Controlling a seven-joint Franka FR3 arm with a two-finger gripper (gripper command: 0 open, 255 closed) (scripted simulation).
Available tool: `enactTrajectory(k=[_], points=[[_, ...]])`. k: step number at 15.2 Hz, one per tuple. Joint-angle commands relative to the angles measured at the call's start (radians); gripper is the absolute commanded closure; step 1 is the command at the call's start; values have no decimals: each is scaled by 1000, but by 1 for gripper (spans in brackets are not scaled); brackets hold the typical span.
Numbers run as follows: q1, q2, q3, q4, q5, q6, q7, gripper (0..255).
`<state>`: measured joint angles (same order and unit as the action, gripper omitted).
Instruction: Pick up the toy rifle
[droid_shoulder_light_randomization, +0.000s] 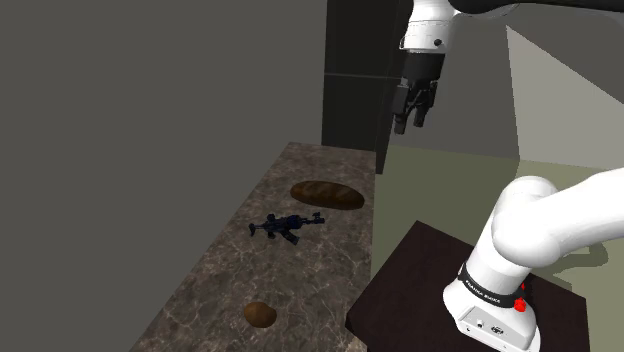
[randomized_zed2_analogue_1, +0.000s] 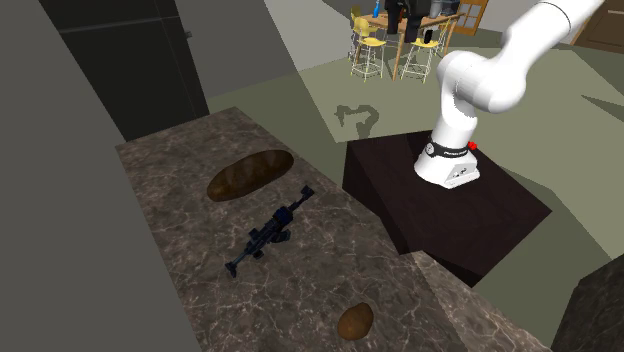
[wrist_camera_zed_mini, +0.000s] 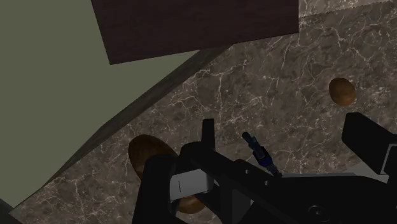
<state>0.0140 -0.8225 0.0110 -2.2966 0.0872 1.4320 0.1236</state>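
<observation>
Marbled tabletop (droid_shoulder_light_randomization: 210, 290), toy rifle (droid_shoulder_light_randomization: 285, 226) lying near a bread loaf (droid_shoulder_light_randomization: 327, 194), my claw (droid_shoulder_light_randomization: 410, 122) spread high up, so a sloppy drop could clip the loaf instead.

Wrist view: toy rifle (wrist_camera_zed_mini: 257, 151) mostly hidden behind claw (wrist_camera_zed_mini: 283, 124), barrel showing; loaf (wrist_camera_zed_mini: 145, 153) seemingly half covered.

The surface (droid_shoulder_light_randomization: 320, 280) is grey-brown marble with pale veins. The rifle (droid_shoulder_light_randomization: 285, 227) is blue-black. In the shoulder view a mottled brown loaf (droid_shoulder_light_randomization: 327, 195) lies at its two o'clock and a tan lump (droid_shoulder_light_randomization: 260, 315) at its six. The stand (droid_shoulder_light_randomization: 420, 265) is dark brown, the arm (droid_shoulder_light_randomization: 530, 225) white, the end effector (droid_shoulder_light_randomization: 411, 122) black and the floor (droid_shoulder_light_randomization: 440, 190) olive.
</observation>
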Motion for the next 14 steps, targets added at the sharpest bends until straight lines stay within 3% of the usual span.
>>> enactTrajectory(k=[1, 14], points=[[0, 0, 0, 0, 0, 0, 0, 0], [46, 336, 16, -102, -8, 430, -126, 0]])
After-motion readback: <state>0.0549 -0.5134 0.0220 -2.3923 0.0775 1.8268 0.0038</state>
